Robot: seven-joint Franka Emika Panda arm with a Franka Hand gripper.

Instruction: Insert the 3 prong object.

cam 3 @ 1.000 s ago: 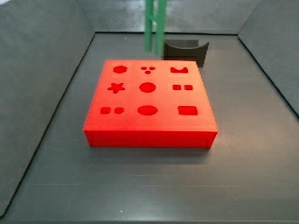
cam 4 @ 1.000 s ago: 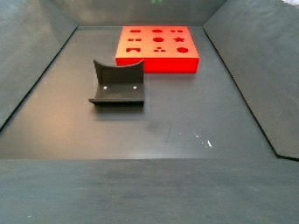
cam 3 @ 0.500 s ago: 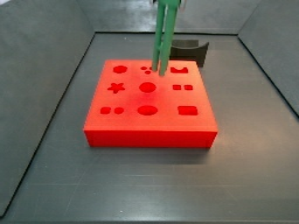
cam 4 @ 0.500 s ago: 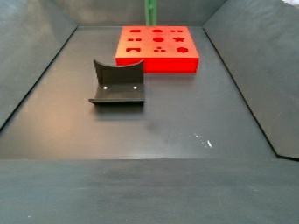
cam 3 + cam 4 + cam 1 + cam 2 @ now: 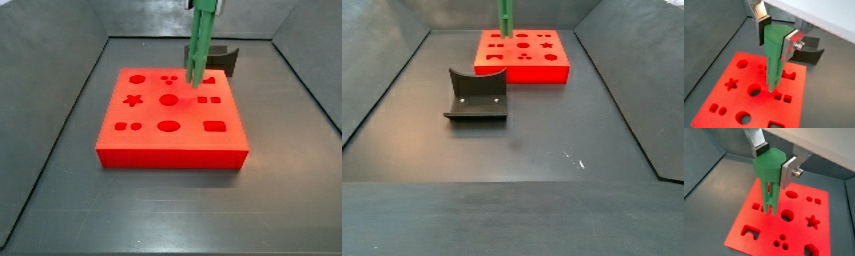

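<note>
Claw (image 5: 776, 36) clamped on the 3 prong object (image 5: 774, 60), hanging upright below it above the red block (image 5: 751, 100). Best aligning the rods squarely over the three-hole cluster (image 5: 782, 243), then lowering slowly.

There is one gripper (image 5: 776, 30), high over the far part of the scene, with two silver fingers (image 5: 794, 40) clamped on the one green 3 prong object (image 5: 199, 45); that object has three rods at its lower end. There is one red block (image 5: 174, 135), and its top carries nine hole patterns in three rows of three, among them one star, one group of three dots and one pair of small squares. One dark curved holder (image 5: 476, 95) stands on the floor near the block.
</note>
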